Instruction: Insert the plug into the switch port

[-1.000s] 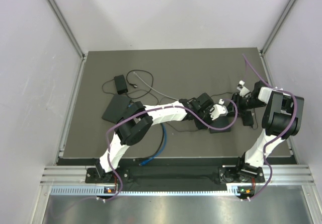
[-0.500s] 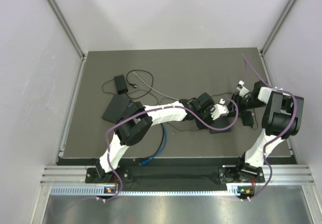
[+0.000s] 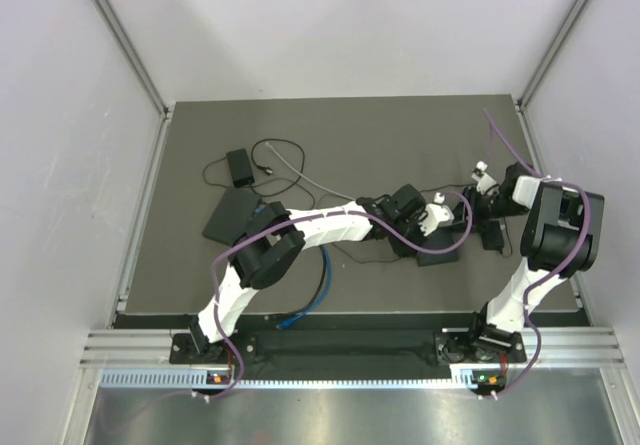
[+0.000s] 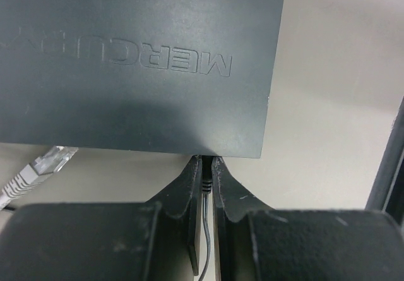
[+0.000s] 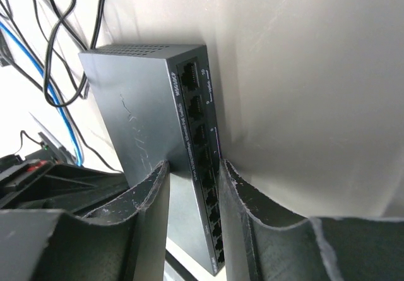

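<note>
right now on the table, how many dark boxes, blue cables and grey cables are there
dark boxes: 4 (switch, two small adapters, flat slab)
blue cable: 1
grey cable: 1
total: 6
</note>
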